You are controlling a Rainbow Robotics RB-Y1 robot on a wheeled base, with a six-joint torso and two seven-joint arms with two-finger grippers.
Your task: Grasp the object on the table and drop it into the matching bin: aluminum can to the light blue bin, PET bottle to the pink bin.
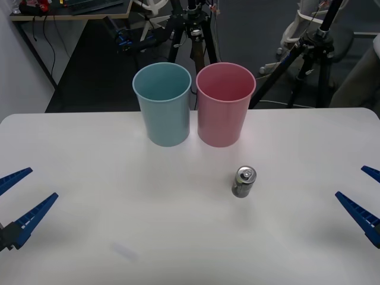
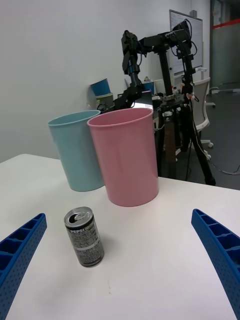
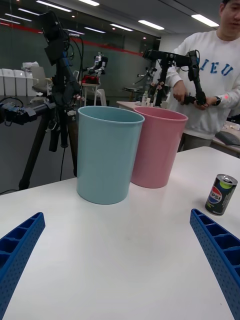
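Aluminum can (image 1: 243,181) standing upright before the pink bin (image 1: 225,104), ungrasped.
Right gripper (image 1: 371,199) and left gripper (image 1: 19,199) both hanging spread wide (empty); light blue bin (image 1: 162,103) waiting.

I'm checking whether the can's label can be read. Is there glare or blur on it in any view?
Front view: the aluminum can shows a bright glint on its top and an unreadable label. Right wrist view: its label is sharp, with little glare. Left wrist view: the can sits small near the edge, its logo visible.
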